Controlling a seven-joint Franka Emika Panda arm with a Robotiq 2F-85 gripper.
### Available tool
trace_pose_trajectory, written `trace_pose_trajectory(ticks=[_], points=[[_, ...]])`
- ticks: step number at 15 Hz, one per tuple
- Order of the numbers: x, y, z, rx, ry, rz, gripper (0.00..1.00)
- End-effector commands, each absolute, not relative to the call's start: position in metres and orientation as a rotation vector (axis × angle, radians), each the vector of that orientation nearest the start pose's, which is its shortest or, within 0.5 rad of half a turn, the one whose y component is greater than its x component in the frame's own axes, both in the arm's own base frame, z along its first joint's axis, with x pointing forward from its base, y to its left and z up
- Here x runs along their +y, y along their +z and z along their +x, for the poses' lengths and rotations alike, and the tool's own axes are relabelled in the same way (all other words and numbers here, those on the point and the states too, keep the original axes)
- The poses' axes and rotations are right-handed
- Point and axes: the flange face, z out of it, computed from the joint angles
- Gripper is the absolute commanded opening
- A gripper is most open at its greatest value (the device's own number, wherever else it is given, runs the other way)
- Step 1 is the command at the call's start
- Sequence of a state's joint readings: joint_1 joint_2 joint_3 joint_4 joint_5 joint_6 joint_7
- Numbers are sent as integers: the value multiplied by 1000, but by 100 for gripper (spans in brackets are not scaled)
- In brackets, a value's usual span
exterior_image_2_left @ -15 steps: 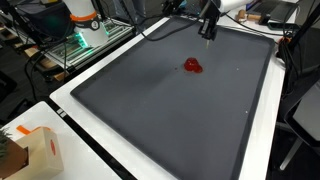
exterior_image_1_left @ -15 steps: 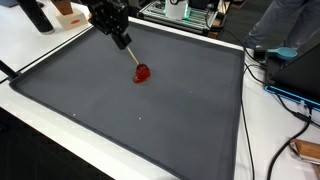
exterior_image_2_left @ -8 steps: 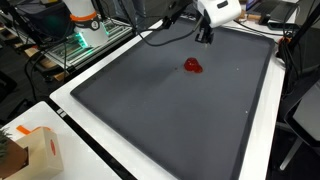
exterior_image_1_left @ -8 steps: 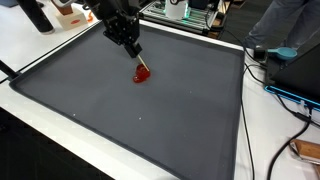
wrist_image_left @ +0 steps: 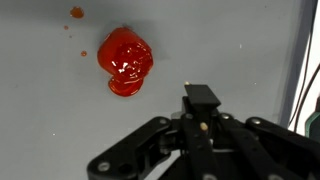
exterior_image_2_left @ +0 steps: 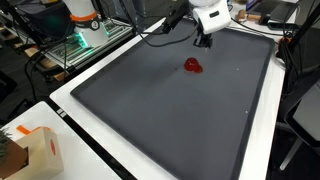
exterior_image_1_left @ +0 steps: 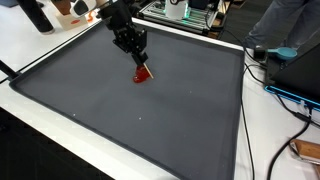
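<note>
Gripping a thin stick [exterior_image_1_left: 141,64] between jaws pinched nearly together, the tool [exterior_image_1_left: 137,55] is hanging over the far part of a dark grey mat [exterior_image_1_left: 150,125] that is covering the white counter [exterior_image_1_left: 35,50]. In this exterior view the stick is slanting down and its tip is showing just to the right of a glossy red blob [exterior_image_1_left: 142,75]. The black arm [exterior_image_1_left: 112,14] is reaching in from the far left corner, and its wrist is tilting so that the tool is leaning towards the blob.

From the opposite side of the room, in an exterior view, the blob [exterior_image_2_left: 192,66] is sitting alone on the mat [exterior_image_2_left: 160,115], nearer the far rim than the near one. The tool [exterior_image_2_left: 203,42] is hovering just behind and above it under a white wrist housing [exterior_image_2_left: 210,13]. The stick is too thin to make out here. A cardboard box [exterior_image_2_left: 35,150] is standing on the counter [exterior_image_2_left: 68,98] well apart from the action.

In the wrist view the tool [wrist_image_left: 203,122] is filling the lower half of the frame, its fingers drawn in tight around a dark square stub [wrist_image_left: 202,96]. The blob [wrist_image_left: 125,62] is lying ahead and to one side as a single compact mound, with a few red specks [wrist_image_left: 77,13] beyond it. Contact cannot be judged from this angle. With the mound looking whole and unsmeared, the stick's work on it appears to be barely under way, and nearly all of it is remaining.
</note>
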State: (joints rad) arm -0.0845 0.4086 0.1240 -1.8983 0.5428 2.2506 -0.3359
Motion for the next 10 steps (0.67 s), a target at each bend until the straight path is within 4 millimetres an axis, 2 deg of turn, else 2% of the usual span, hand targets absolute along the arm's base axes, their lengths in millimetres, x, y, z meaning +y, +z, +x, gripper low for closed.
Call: trace_pose_trajectory(ticks=[1, 10], points=[[37, 281, 617, 60, -48, -2658, 3], [37, 269, 610, 138, -78, -2615, 3]])
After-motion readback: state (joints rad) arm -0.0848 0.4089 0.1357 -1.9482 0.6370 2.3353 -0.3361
